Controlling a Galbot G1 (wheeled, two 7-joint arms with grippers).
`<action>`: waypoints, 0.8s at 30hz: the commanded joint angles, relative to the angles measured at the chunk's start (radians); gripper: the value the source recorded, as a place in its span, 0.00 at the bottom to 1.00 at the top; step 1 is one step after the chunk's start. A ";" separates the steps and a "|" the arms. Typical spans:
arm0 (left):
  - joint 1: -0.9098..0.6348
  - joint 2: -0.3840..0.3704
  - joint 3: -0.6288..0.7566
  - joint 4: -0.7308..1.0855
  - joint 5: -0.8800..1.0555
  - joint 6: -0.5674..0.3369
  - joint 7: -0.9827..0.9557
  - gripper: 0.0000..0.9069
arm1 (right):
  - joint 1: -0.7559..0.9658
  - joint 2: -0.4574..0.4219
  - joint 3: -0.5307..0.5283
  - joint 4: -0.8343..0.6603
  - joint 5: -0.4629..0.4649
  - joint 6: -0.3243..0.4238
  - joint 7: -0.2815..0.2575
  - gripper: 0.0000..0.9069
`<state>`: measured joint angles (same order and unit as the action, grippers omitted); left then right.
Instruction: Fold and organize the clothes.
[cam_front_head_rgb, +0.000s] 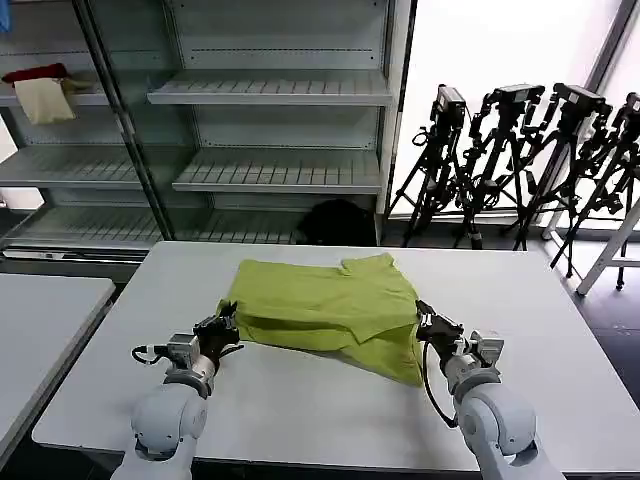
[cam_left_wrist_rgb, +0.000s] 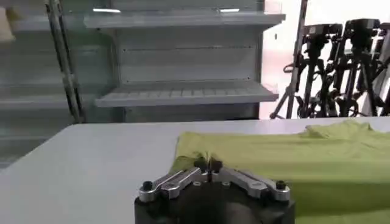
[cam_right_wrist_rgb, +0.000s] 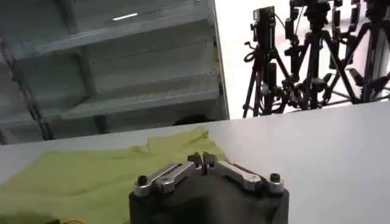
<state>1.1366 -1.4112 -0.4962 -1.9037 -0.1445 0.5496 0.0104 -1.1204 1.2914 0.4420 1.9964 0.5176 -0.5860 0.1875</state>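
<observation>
Plainly, writing: none readable.
T-shirt (cam_front_head_rgb: 325, 305): lime-green, folded over, on white tabletop (cam_front_head_rgb: 300, 400).
Left claw (cam_front_head_rgb: 228, 328): clenched on T-shirt edge.
Right claw (cam_front_head_rgb: 425, 322): clenched on T-shirt edge.

Both arms reach forward from the body, low and side by side; the left end effector (cam_front_head_rgb: 228, 322) has its fingers pinched together; the right end effector (cam_front_head_rgb: 424, 316) likewise, fingertips meeting.

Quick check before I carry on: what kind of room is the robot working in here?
Probably a lab or test space dressed as a shop: bare metal shelving behind the white table, and a row of camera tripods by the bright window. The lime-green T-shirt lies on the table.
</observation>
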 joint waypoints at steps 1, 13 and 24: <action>-0.001 0.000 0.001 0.002 0.002 -0.001 0.000 0.00 | 0.053 0.004 0.004 -0.050 -0.017 0.002 -0.007 0.39; -0.003 0.000 0.000 0.010 0.001 -0.003 0.000 0.80 | 0.096 0.001 0.030 -0.031 -0.014 0.005 -0.024 1.00; -0.024 0.003 0.002 0.039 0.006 -0.003 0.005 1.00 | -0.040 -0.015 0.039 0.093 -0.058 0.004 -0.042 1.00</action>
<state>1.1133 -1.4075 -0.4942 -1.8725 -0.1368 0.5446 0.0121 -1.0959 1.2791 0.4743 2.0203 0.4775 -0.5820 0.1547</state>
